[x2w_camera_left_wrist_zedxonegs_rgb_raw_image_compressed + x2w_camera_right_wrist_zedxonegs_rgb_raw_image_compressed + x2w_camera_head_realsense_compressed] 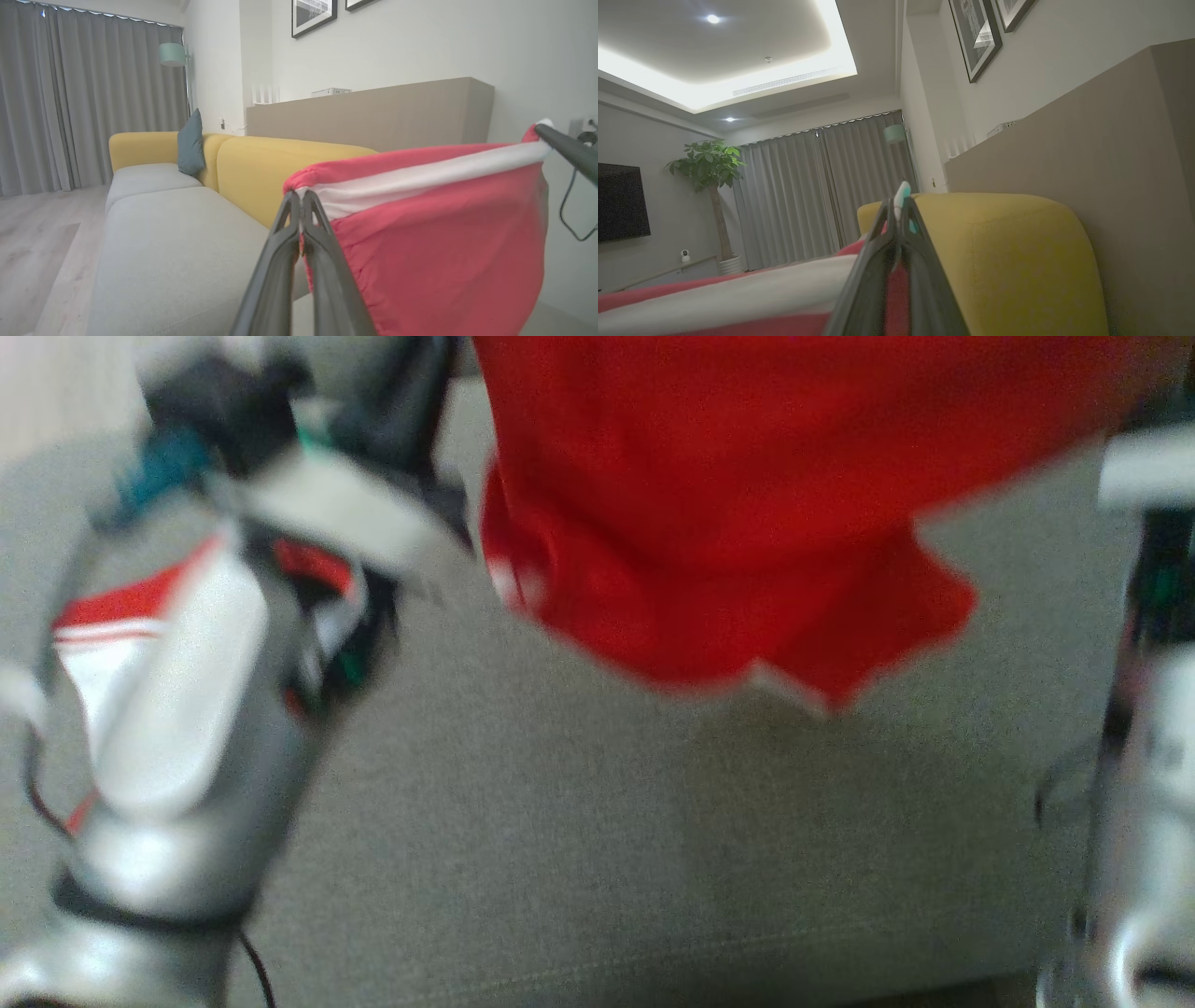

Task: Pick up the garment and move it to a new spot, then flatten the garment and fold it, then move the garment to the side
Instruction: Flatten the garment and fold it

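Left gripper (301,198), two long dark fingers: tips pressed together, clamped on the top edge of the garment (444,242), a red jersey-knit shirt with a white band running along the held edge.

Right gripper (899,205), same build: fingers together, pinching the far end of that same edge, with red and white cloth lying beside and between them.

Garment, position: raised and drawn taut between the two grippers, its red body hanging down below them. The head view is blurred; there the lower hem hangs over the grey seat, and whether it touches cannot be told.

Left forearm (177,709), pale grey casing: at the left of the head view, blurred.

Sofa: grey fabric seat (177,242) under the garment; mustard-yellow backrest (261,168) behind it.

Cushion (190,142), teal, upright against the backrest at the sofa's far end.

Partition (373,112), beige, low, behind the sofa.

Curtains (70,102), grey, floor-length, drawn.

Plant (710,163), green, potted, beside the curtains.
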Available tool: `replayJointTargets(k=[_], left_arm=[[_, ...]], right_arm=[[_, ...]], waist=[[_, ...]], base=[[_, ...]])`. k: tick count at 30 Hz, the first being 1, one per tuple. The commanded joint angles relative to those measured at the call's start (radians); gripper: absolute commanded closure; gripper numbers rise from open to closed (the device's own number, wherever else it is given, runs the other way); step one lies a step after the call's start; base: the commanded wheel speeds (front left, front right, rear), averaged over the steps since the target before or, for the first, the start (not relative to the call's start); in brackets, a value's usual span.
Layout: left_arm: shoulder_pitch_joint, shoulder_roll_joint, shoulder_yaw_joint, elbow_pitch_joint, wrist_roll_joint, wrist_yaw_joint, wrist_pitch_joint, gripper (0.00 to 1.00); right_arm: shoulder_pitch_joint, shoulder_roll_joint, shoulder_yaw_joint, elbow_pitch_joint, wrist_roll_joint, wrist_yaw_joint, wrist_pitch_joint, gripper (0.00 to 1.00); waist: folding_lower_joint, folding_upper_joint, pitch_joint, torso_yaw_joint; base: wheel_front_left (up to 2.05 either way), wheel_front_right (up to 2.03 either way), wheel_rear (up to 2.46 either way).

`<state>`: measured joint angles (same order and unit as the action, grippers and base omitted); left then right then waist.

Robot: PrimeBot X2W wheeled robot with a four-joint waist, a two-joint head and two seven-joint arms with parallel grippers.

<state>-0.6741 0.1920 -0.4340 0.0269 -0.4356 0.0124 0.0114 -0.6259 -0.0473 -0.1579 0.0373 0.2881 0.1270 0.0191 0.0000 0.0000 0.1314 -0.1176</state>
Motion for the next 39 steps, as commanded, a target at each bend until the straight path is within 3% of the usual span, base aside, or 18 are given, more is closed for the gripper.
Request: replayJointTargets(k=[1, 4, 9, 15, 20, 25, 33, 39], left_arm=[[-0.113, 0.043, 0.055, 0.01, 0.004, -0.016, 0.004, 1.0], [-0.305, 0.059, 0.075, 0.179, 0.018, -0.056, -0.001, 1.0], [-0.625, 0.054, 0.11, 0.411, 0.058, -0.072, -0.101, 1.0], [-0.784, -0.008, 0.127, 0.649, 0.068, -0.08, -0.256, 1.0], [-0.738, -0.043, 0.107, 0.706, 0.077, -0.101, -0.271, 1.0], [-0.576, -0.056, 0.09, 0.661, 0.119, -0.122, -0.273, 1.0], [-0.249, -0.038, 0.044, 0.577, 0.171, -0.139, -0.273, 1.0], [-0.073, -0.022, -0.016, 0.532, 0.19, -0.142, -0.273, 1.0]], right_arm=[[-0.116, -0.003, 0.026, 0.01, -0.012, 0.004, -0.005, 1.0], [-0.349, -0.003, 0.039, 0.197, -0.039, 0.004, -0.051, 1.0], [-0.697, -0.003, 0.029, 0.461, -0.086, 0.004, -0.198, 1.0], [-0.858, -0.003, -0.034, 0.762, -0.053, 0.004, -0.277, 1.0], [-0.812, -0.003, -0.028, 0.848, -0.008, 0.004, -0.28, 1.0], [-0.705, -0.003, 0.001, 0.955, 0.0, 0.004, -0.281, 1.0], [-0.529, -0.023, 0.052, 1.097, -0.016, 0.004, -0.236, 1.0], [-0.391, -0.063, 0.117, 1.102, 0.027, 0.004, -0.175, 1.0]], waist=[[0.0, 0.0, 0.125, -0.019], [0.0, 0.0, 0.215, -0.033], [0.0, 0.0, 0.325, -0.047], [0.0, 0.0, 0.396, -0.04], [0.0, 0.0, 0.431, -0.024], [0.0, 0.0, 0.423, -0.005], [0.0, 0.0, 0.321, 0.015], [0.0, 0.0, 0.24, 0.024]], base=[[0.0, 0.0, 0.0], [0.0, 0.0, 0.0], [0.0, 0.0, 0.0], [0.0, 0.0, 0.0], [0.0, 0.0, 0.0], [0.0, 0.0, 0.0], [0.0, 0.0, 0.0], [0.0, 0.0, 0.0]])
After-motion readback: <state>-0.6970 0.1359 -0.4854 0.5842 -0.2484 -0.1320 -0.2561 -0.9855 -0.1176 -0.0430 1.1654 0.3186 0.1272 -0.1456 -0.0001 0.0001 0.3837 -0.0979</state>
